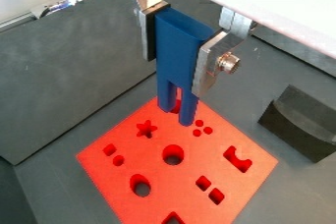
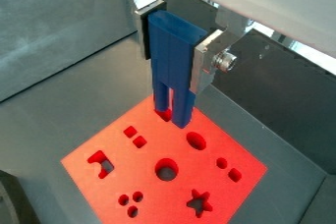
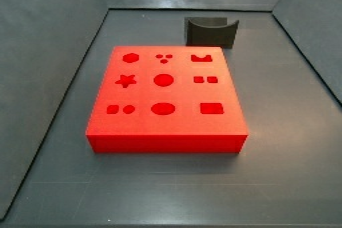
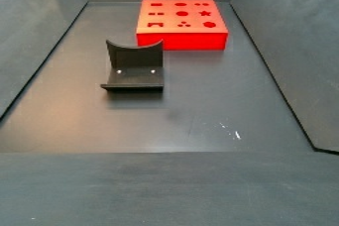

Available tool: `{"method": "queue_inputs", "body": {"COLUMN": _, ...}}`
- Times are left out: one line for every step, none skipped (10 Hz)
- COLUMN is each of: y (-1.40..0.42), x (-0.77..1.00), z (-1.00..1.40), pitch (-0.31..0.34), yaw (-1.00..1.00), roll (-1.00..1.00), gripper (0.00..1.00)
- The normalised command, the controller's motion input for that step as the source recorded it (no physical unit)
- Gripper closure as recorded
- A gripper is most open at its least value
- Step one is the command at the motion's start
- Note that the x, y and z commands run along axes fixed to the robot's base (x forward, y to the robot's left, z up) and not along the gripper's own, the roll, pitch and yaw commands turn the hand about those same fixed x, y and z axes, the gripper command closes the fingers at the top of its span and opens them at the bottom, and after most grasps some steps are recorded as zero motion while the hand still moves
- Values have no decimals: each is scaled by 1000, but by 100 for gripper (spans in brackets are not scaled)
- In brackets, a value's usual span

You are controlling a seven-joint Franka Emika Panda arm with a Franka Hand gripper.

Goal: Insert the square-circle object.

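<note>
Both wrist views, hand (image 1: 180, 43) gripping square-circle object (image 1: 179, 56), seemingly above red board (image 1: 178, 159)

- The hand (image 1: 178, 46) shows in both wrist views (image 2: 178, 43), up above the red board.
- Fingers (image 1: 210, 59) — flat silver plates, dull metal with squared edges, dark pads on the inner faces.
- A round silver screw head (image 2: 227, 61) juts from one finger plate's outer side.
</note>
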Motion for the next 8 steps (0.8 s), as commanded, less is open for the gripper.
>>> {"method": "queue_inputs", "body": {"y": -134, "x": 0, "z": -566, "pitch": -124, "yaw": 0, "roll": 39, "gripper": 100}}
{"method": "queue_inputs", "body": {"y": -389, "x": -69, "z": -826, "pitch": -163, "yaw": 66, "roll": 104, "gripper": 100}}
{"method": "queue_inputs", "body": {"y": -480, "x": -197, "z": -880, "pitch": -167, "yaw": 43, "roll": 120, "gripper": 100}}
{"method": "queue_inputs", "body": {"y": -423, "x": -426, "z": -854, "pitch": -187, "yaw": 0, "roll": 49, "gripper": 100}}
{"method": "queue_inputs", "body": {"y": -357, "x": -486, "z": -854, "pitch": -194, "yaw": 0, "roll": 44, "gripper": 100}}
{"method": "queue_inputs", "body": {"y": -314, "x": -506, "z": -854, "pitch": -197, "yaw": 0, "roll": 76, "gripper": 100}}
{"method": "queue_inputs", "body": {"y": -269, "x": -429, "z": -800, "pitch": -236, "yaw": -9, "roll": 37, "gripper": 100}}
{"method": "queue_inputs", "body": {"y": -171, "x": -229, "z": -691, "pitch": -279, "yaw": 0, "roll": 0, "gripper": 100}}
